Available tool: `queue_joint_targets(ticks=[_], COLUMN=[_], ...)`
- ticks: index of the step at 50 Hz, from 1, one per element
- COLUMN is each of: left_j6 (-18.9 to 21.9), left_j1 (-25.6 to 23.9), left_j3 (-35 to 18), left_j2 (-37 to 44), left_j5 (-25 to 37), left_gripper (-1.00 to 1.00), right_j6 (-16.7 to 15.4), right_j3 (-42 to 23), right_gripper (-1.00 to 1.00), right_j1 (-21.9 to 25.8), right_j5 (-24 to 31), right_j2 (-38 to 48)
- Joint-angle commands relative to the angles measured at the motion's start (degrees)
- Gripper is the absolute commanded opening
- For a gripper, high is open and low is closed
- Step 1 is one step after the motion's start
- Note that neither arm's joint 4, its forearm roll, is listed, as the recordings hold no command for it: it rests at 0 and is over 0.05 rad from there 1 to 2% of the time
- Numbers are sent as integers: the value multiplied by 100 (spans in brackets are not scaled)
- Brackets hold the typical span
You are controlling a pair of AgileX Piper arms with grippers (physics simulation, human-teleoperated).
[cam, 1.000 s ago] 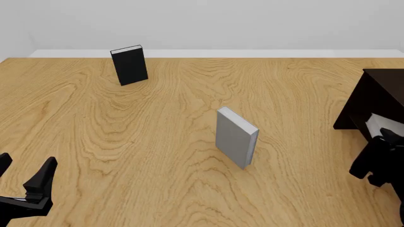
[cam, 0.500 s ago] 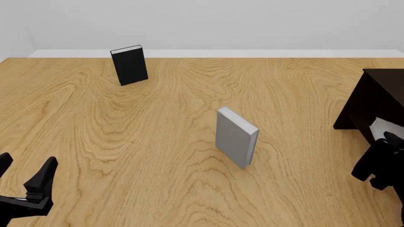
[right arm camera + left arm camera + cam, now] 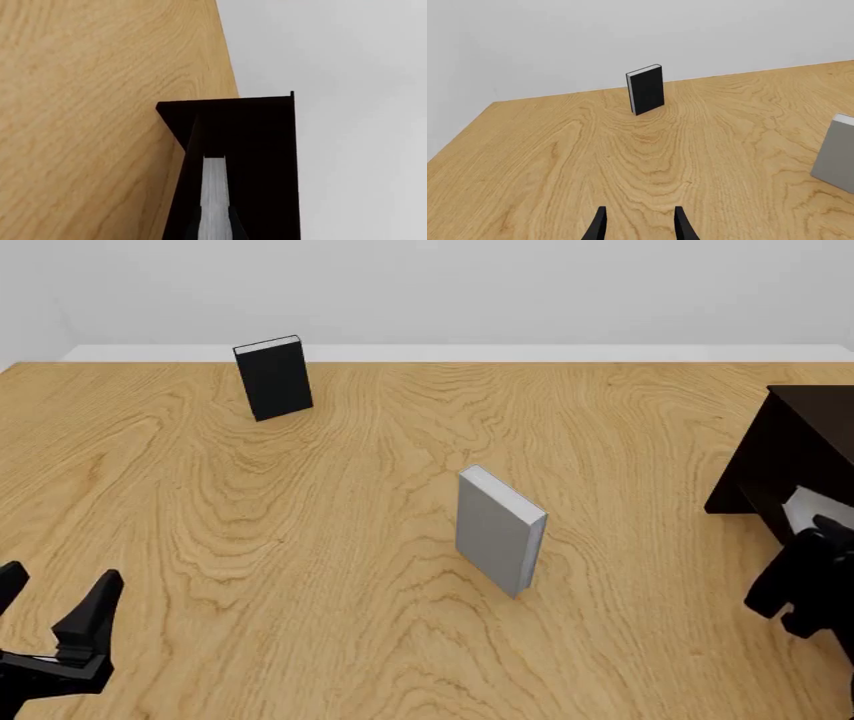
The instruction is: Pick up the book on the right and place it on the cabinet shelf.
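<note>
The light-grey book [image 3: 805, 506] is on edge in the mouth of the dark cabinet shelf [image 3: 790, 455] at the table's right edge. Only a pale sliver of it shows in the front view. My right gripper [image 3: 814, 535] is shut on the book. In the right wrist view the book's white page edges [image 3: 213, 190] run between the fingers into the dark recess of the cabinet [image 3: 267, 145]. My left gripper [image 3: 54, 615] hangs open over the near left of the table, holding nothing, and its fingers [image 3: 599, 225] show in the left wrist view.
Another grey book [image 3: 499, 530] stands upright mid-table and shows at the edge of the left wrist view [image 3: 835, 155]. A black book [image 3: 274, 377] stands at the far left [image 3: 646, 90]. The table runs on well behind the cabinet.
My right gripper and the book have edged slightly to the right, deeper by the cabinet. The left arm has barely moved.
</note>
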Motion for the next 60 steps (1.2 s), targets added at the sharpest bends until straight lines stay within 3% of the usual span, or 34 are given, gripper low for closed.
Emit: queue_joint_targets(ticks=[1,5,6,60], left_j6=[-26,-29,-29,-21], left_j1=[-41,-48,-47,-69], left_j3=[0,0,0,1], left_j2=[-65,-90,-104,-53], left_j5=[77,110,124,89], left_gripper=[100,100,100,100], right_j6=[-4,7,6,206], right_j3=[-145,-143,-138,-318], right_gripper=[-100,-100,100,100], right_j1=[88,91,92,769], right_j5=[369,373,362,723], right_j2=[-93,-97,-89,74])
